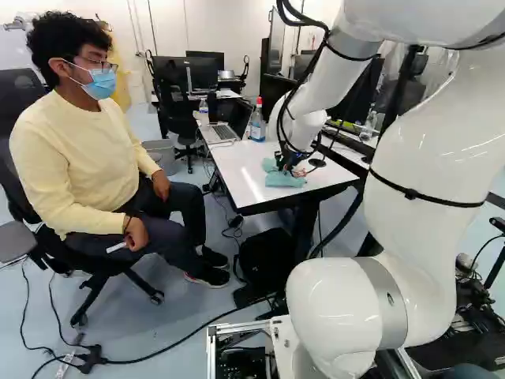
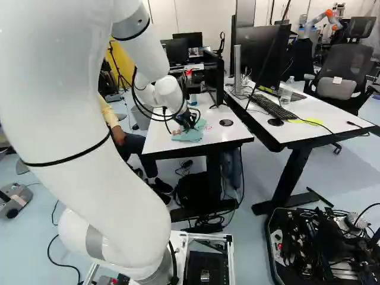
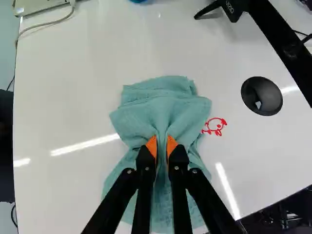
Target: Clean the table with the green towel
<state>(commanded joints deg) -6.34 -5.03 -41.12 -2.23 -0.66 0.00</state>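
In the left base view my gripper (image 1: 289,164) is low over the white table (image 1: 241,170), at the green towel (image 1: 286,180). The wrist view shows the gripper (image 3: 162,146) shut on a pinched fold of the towel (image 3: 163,114), an orange pad on either side of the cloth. The towel lies bunched on the tabletop, spreading ahead of the fingers and back beneath them. A red scribble (image 3: 214,126) shows on the white surface right beside the towel's edge. Whatever lies under the cloth is hidden.
A spray bottle (image 1: 258,120) and a laptop (image 1: 219,133) stand at the table's far end. Beside the towel is a round black cable hole (image 3: 262,96); a black monitor stand (image 3: 278,34) lies beyond it. A second desk (image 2: 297,119) adjoins. A person sits beside the table.
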